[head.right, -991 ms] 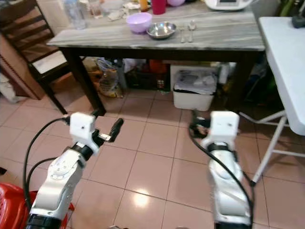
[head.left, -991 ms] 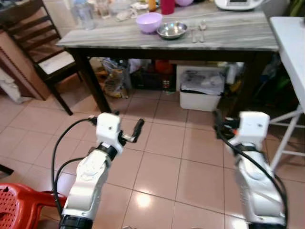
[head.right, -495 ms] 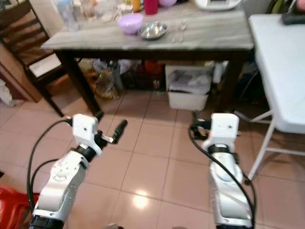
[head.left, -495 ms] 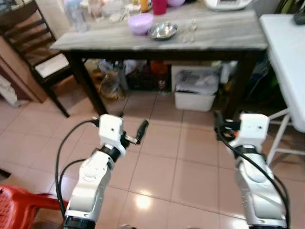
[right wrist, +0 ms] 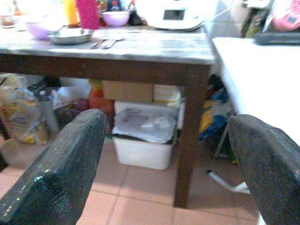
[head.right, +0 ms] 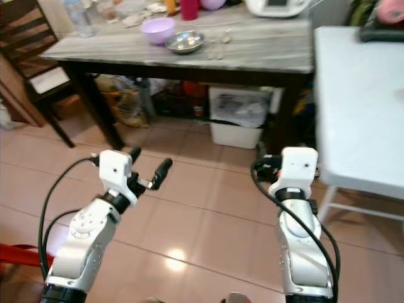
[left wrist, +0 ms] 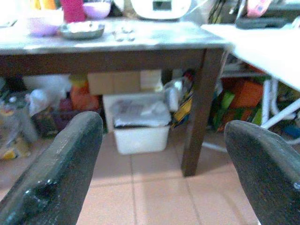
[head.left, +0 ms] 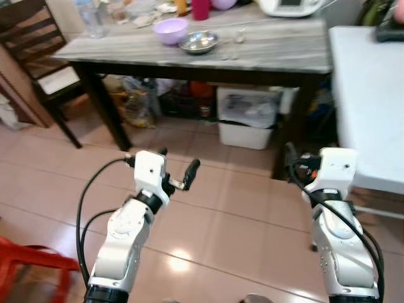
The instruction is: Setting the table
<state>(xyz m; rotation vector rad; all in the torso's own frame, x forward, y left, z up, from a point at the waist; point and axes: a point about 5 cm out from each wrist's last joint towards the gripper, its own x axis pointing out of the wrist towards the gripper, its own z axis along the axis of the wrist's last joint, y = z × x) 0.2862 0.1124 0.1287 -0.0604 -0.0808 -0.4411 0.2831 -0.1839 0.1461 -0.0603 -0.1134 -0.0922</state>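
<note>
Both grippers up, table waiting at 12 o'clock

Left gripper [head.left: 177,169] and right gripper [head.right: 268,161] hover over the tiled floor [head.left: 221,214], fingers spread wide, holding nothing. Beyond, at 11 o'clock on the marble-topped table [head.left: 278,50], sit the purple bowl [head.left: 171,29], steel bowl [head.left: 198,42], fork and spoon [head.left: 232,45].

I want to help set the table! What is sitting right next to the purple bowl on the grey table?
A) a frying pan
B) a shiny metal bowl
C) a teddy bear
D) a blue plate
B: a shiny metal bowl sits just beside the purple bowl on the grey table, with a fork and a spoon lying a little further along.
</note>
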